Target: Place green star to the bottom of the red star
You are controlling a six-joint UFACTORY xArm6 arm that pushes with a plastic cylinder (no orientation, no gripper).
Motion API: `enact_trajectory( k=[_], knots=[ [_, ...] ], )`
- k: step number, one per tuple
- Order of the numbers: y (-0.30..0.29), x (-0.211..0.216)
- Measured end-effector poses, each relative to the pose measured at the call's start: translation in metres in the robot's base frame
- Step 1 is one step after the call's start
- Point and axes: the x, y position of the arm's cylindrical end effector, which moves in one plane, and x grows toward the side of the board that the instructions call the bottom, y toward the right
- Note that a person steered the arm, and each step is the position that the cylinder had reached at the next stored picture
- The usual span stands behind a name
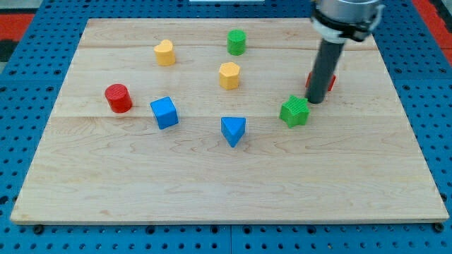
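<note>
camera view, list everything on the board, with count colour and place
green star: 1, green, right of centre, just left of my tip
red star: 1, red, right side, mostly hidden behind the rod
green cylinder: 1, green, top, near the middle
yellow heart: 1, yellow, top left
yellow hexagon: 1, yellow, centre, below the green cylinder
red cylinder: 1, red, left side
blue cube: 1, blue, left of centre, right of the red cylinder
blue triangle: 1, blue, centre, toward the bottom
wooden board: 1, light wood, fills most of the view
my tip: 1, dark rod, between both stars
</note>
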Motion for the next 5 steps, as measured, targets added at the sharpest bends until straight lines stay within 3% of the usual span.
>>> enact_trajectory(
  k=[2,4,5],
  knots=[
    [0.037,-0.011],
    [0.023,-0.021],
    [0.018,0.042]
  ],
)
